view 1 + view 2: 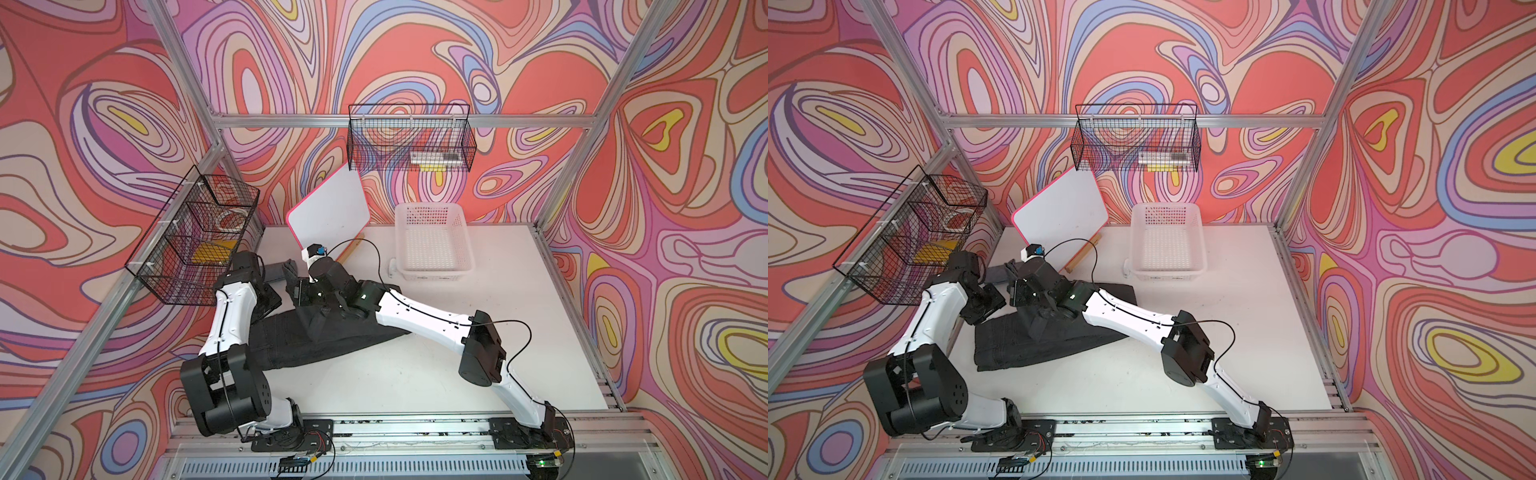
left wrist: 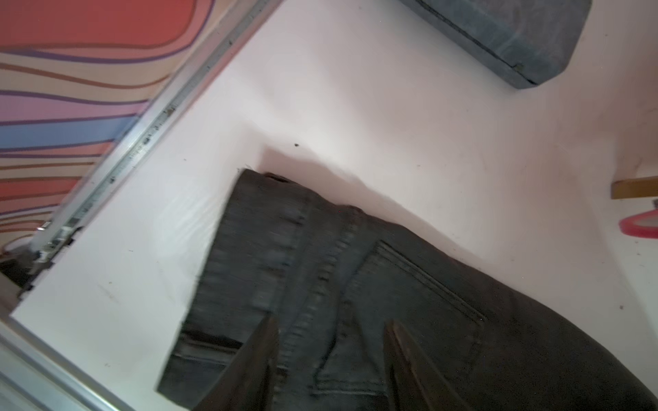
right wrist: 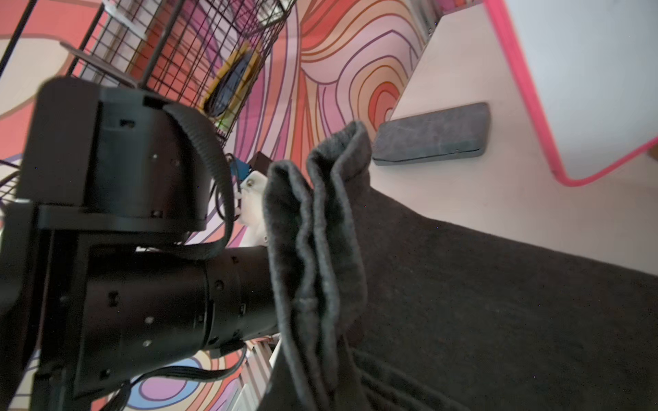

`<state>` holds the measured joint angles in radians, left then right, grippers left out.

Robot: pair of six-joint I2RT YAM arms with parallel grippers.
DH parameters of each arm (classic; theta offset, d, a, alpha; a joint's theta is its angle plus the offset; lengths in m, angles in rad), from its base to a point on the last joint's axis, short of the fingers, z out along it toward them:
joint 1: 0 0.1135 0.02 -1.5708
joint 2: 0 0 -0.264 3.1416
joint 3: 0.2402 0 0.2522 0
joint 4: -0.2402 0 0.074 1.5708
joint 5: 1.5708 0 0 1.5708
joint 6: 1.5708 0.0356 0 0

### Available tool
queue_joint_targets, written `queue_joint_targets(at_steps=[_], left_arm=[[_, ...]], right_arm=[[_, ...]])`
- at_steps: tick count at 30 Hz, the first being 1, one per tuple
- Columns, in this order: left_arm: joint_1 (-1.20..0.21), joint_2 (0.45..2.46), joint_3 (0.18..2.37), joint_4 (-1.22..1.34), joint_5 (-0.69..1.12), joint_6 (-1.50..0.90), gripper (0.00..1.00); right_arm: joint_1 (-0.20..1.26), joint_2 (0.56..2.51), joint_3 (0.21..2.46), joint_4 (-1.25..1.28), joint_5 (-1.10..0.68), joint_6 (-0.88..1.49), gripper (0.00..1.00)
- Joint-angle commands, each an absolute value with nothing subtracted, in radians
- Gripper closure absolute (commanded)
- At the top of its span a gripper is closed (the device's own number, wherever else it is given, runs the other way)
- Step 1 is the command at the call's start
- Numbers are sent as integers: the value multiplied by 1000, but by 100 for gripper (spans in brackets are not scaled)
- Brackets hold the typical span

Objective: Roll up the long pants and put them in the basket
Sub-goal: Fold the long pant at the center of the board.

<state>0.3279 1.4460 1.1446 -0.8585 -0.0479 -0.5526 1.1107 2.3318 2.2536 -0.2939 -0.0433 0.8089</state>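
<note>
The long pants (image 1: 316, 340) (image 1: 1038, 345) lie dark and charcoal across the white table (image 1: 457, 374), waist end toward the left wall. My left gripper (image 2: 331, 356) hovers open just over the waistband and a back pocket (image 2: 409, 284), with only flat cloth between its fingers. My right gripper (image 1: 292, 272) is shut on a bunched fold of the long pants (image 3: 320, 231). That fold stands up from the jaws and hides the fingertips in the right wrist view. The rest of the cloth (image 3: 498, 302) trails down to the table.
A small grey glasses case (image 3: 431, 135) (image 2: 498, 35) lies just beyond the lifted fold. A pink-edged whiteboard (image 1: 328, 212) leans at the back, with a white plastic basket (image 1: 432, 245) to its right. Wire baskets hang on the left wall (image 1: 195, 237) and the back rail (image 1: 409, 141).
</note>
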Motion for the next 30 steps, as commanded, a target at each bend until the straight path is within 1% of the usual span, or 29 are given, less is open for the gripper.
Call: queue_joint_targets(at_steps=[1, 2, 3, 4, 5, 7, 8, 10, 13, 17, 19, 21, 25, 27, 30], left_arm=[[347, 1464, 1129, -832, -44, -612, 48], [348, 1462, 1129, -831, -48, -615, 48], [351, 1460, 1130, -831, -50, -619, 48], [353, 1458, 1135, -834, -46, -620, 48], [353, 1455, 1139, -836, -41, -620, 48], [354, 1442, 1137, -833, -23, -625, 49], [353, 1436, 1134, -833, -17, -629, 49], [350, 1424, 1134, -830, -8, -624, 50], [333, 1405, 1140, -839, -21, -611, 51], [235, 1367, 1188, -869, -140, -594, 52], [180, 1361, 1220, -884, -177, -594, 52], [127, 1361, 1236, -895, -185, -605, 52], [23, 1346, 1183, -865, -89, -637, 55], [-23, 1339, 1125, -862, -70, -658, 56], [-26, 1310, 1006, -855, -87, -681, 57]], right_arm=[[1136, 2346, 2284, -260, -109, 801, 100], [1140, 2347, 2286, -276, -125, 794, 100], [1141, 2357, 2284, -292, -158, 791, 92], [1140, 2376, 2286, -317, -187, 798, 69], [1136, 2389, 2285, -326, -209, 803, 49], [1113, 2384, 2233, -258, -279, 831, 23], [1099, 2351, 2179, -208, -290, 846, 2], [1086, 2281, 2093, -170, -257, 816, 2], [1033, 2138, 1978, -226, -207, 759, 2], [895, 1936, 1664, -213, -186, 755, 2], [842, 1877, 1556, -231, -175, 716, 3], [810, 1865, 1520, -286, -169, 640, 4], [788, 1939, 1542, -327, -215, 556, 9], [788, 1997, 1586, -342, -260, 539, 17], [794, 2042, 1593, -331, -295, 520, 26]])
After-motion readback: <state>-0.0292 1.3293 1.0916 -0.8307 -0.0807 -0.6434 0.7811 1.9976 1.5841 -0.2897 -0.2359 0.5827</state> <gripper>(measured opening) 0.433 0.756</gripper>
